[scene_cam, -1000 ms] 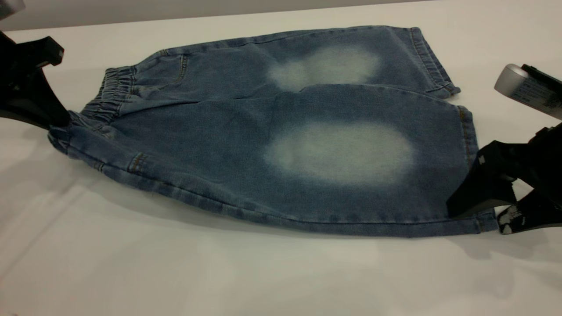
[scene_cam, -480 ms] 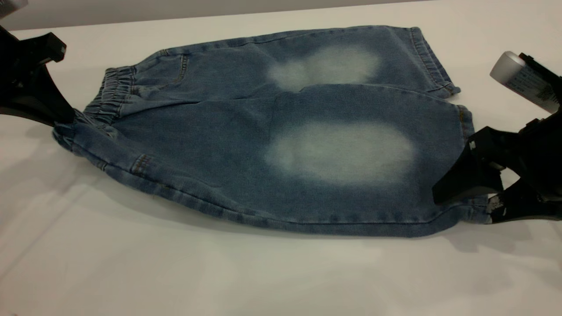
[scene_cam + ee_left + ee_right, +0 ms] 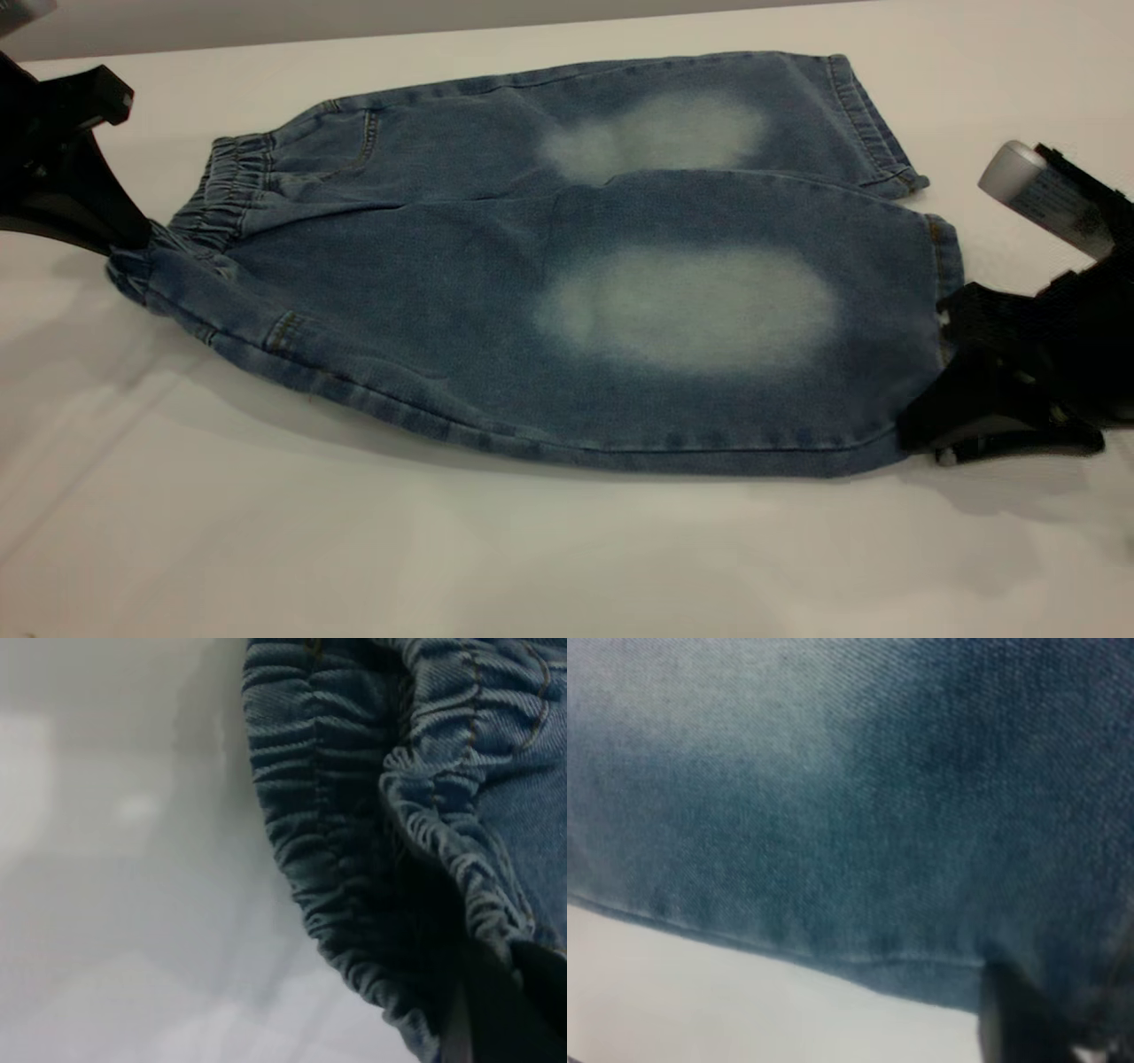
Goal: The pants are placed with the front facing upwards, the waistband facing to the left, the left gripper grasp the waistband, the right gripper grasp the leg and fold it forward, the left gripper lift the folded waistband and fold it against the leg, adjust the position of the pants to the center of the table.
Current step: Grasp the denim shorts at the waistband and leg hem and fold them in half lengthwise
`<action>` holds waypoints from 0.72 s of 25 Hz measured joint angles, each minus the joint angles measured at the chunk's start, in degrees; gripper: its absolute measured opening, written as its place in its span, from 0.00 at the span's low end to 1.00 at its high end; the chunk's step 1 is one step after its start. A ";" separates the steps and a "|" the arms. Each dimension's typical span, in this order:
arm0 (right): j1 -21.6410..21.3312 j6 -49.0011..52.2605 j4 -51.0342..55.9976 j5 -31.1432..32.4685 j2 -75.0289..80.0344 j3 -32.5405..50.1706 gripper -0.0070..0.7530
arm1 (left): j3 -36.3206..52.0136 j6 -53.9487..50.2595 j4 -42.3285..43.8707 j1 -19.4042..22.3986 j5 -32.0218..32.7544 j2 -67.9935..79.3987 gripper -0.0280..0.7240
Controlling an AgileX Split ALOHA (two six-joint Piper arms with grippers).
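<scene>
The blue denim pants (image 3: 567,292) lie flat on the white table (image 3: 443,549), with a pale faded oval on each leg. The gathered waistband (image 3: 226,190) points left. My left gripper (image 3: 124,246) is at the waistband's near corner, shut on it. In the left wrist view the ruffled waistband (image 3: 337,815) runs down the right half of the frame beside a dark finger (image 3: 496,1019). My right gripper (image 3: 926,430) sits at the near leg's hem corner with its jaws closed on the denim. The right wrist view shows the leg fabric (image 3: 850,815) and one dark finger (image 3: 1019,1019).
The right arm's grey cylindrical part (image 3: 1028,182) sticks up beyond the leg hems. The table's far edge (image 3: 354,31) runs just behind the pants. Bare white surface lies in front of the pants.
The right gripper's fingers, spread apart over the near leg's hem corner before, have come down and closed on it. The left gripper and waistband corner shifted slightly to the right.
</scene>
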 joint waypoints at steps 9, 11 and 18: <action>0.00 0.00 0.07 -0.37 -0.18 -1.38 0.04 | 0.00 0.02 -0.05 0.00 1.02 0.00 0.13; 0.00 0.00 0.07 -0.49 -1.14 -1.38 0.04 | 0.00 0.02 -0.05 0.00 1.47 0.00 0.13; 0.00 0.00 0.02 -4.24 -11.63 -1.33 0.04 | 0.00 0.02 -0.05 0.00 4.86 -0.22 0.13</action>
